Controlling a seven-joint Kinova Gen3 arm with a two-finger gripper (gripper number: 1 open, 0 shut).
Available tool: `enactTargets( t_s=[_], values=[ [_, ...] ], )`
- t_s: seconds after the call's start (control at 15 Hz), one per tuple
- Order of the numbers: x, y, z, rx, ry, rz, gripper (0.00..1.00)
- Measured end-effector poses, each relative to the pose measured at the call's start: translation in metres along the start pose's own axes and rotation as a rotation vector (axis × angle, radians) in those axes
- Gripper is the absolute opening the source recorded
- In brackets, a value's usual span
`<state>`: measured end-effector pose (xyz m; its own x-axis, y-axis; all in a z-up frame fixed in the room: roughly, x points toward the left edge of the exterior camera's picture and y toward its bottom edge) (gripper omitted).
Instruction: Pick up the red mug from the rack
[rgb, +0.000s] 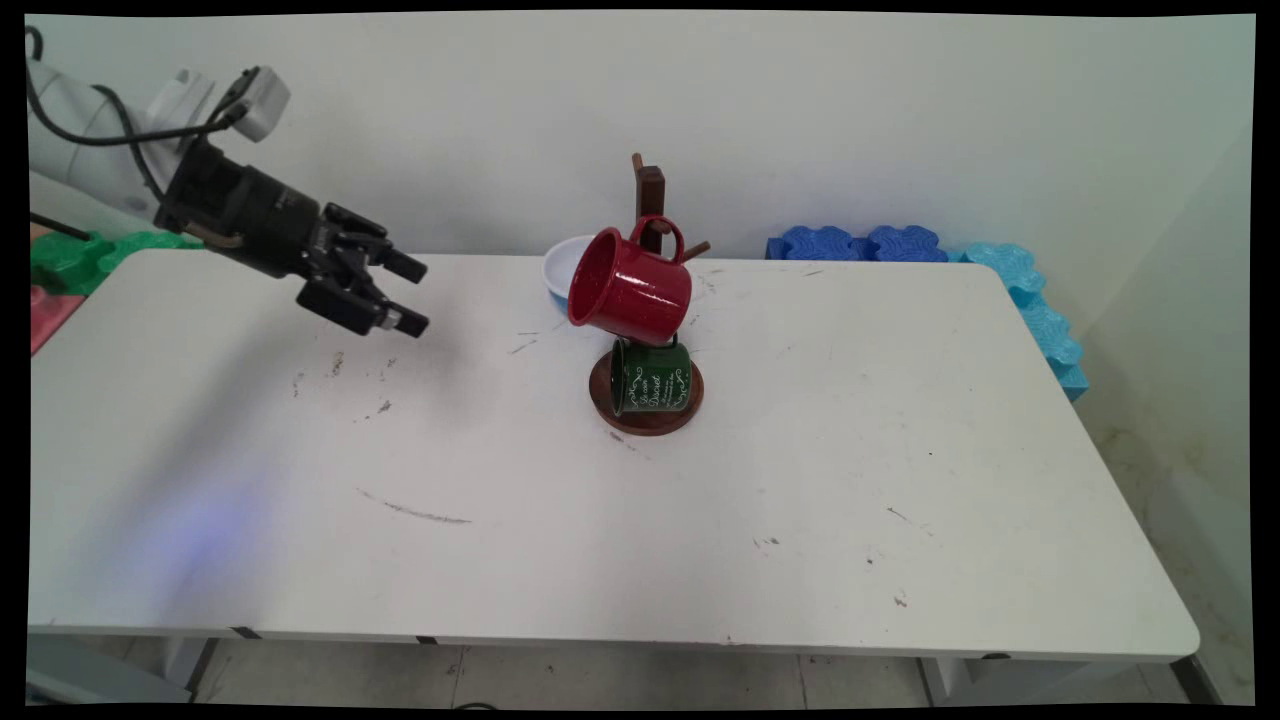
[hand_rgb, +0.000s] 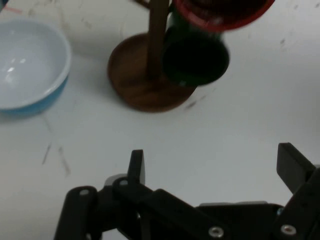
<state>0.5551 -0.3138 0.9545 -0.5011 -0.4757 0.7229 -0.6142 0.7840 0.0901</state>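
Note:
My black gripper (rgb: 412, 296) hangs open above the table's left part, pointing right toward a wooden mug tree (rgb: 648, 200), with nothing between its fingers. A red mug (rgb: 630, 287) hangs tilted on an upper peg of the tree. Below it a green mug (rgb: 651, 376) with white lettering hangs just over the round wooden base (rgb: 645, 418). A white bowl with a blue outside (rgb: 562, 268) stands behind the tree on the left. In the hand view the gripper (hand_rgb: 212, 162) is open, with the base (hand_rgb: 145, 80), the green mug (hand_rgb: 195, 57), the red mug (hand_rgb: 225, 10) and the bowl (hand_rgb: 30, 65) ahead of it.
Blue foam blocks (rgb: 865, 244) lie along the table's far right edge, and lighter blue ones (rgb: 1040, 315) run down its right side. Green and red foam pieces (rgb: 60, 262) sit at the far left behind the arm. The white table (rgb: 600, 520) bears scuff marks.

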Motion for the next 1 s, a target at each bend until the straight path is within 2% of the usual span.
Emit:
enactTargets(
  t_s=[0.53, 1.0],
  values=[
    [0.039, 0.038, 0.026, -0.053, 0.07, -0.067, 1.0],
    [0.065, 0.063, 0.053, -0.082, 0.106, -0.136, 1.0]
  ],
)
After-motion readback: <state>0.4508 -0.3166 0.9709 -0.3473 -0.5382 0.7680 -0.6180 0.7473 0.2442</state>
